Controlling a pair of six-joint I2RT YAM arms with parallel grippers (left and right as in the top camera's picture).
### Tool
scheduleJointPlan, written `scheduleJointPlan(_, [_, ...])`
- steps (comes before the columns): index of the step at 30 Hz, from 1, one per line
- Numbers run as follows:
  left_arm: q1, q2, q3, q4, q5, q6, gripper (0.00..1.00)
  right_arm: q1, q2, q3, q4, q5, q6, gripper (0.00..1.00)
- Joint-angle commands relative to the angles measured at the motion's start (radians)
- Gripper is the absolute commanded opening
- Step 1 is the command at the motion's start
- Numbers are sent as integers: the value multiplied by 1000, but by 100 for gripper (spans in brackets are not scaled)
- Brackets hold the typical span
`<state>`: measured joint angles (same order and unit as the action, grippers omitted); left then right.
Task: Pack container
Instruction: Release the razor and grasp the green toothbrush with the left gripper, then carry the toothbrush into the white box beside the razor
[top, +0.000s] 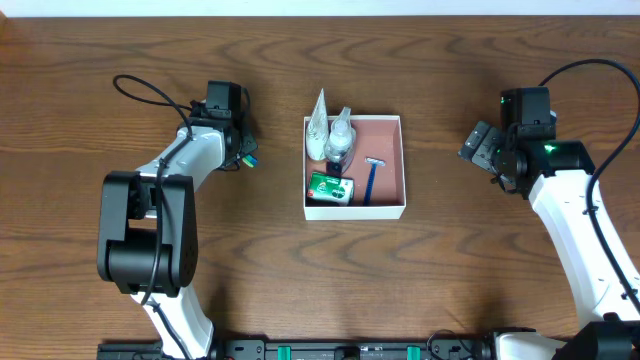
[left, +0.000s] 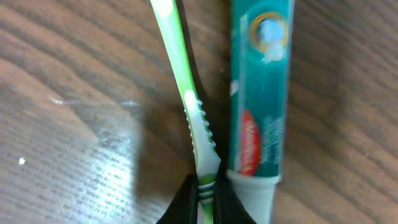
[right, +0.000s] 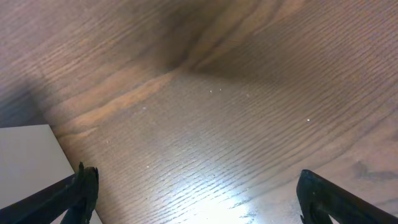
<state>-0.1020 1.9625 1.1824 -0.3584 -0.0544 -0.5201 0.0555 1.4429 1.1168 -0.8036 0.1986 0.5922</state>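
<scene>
Left fingers (left: 179, 208) clamp shut on the green toothbrush (left: 194, 118); right fingers (right: 324, 194) gape wide, holding nothing.

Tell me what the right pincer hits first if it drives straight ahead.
Probably bare table: the open right pincer points at wood, with the box wall off to its side.

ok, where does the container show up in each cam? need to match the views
Overhead: container at the centre of the picture, open top facing the camera.
Left wrist: not in it; only a toothbrush and a toothpaste tube on the wood.
Right wrist: white slab at the lower left edge, probably its outer wall; inside hidden.
Shared landmark: the brown wood-grain table, in all three.
</scene>
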Motion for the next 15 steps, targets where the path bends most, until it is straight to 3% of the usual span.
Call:
scheduleJointPlan(1, [1, 41, -20, -60, 21, 3, 6, -9, 4, -1, -1, 11, 13, 99])
scheduleJointPlan(7, [1, -40, -19, -98, 16, 45, 6, -9, 4, -1, -1, 11, 13, 99])
scheduleJointPlan(15, [0, -329, -19, -176, 14, 55, 6, -9, 4, -1, -1, 11, 13, 99])
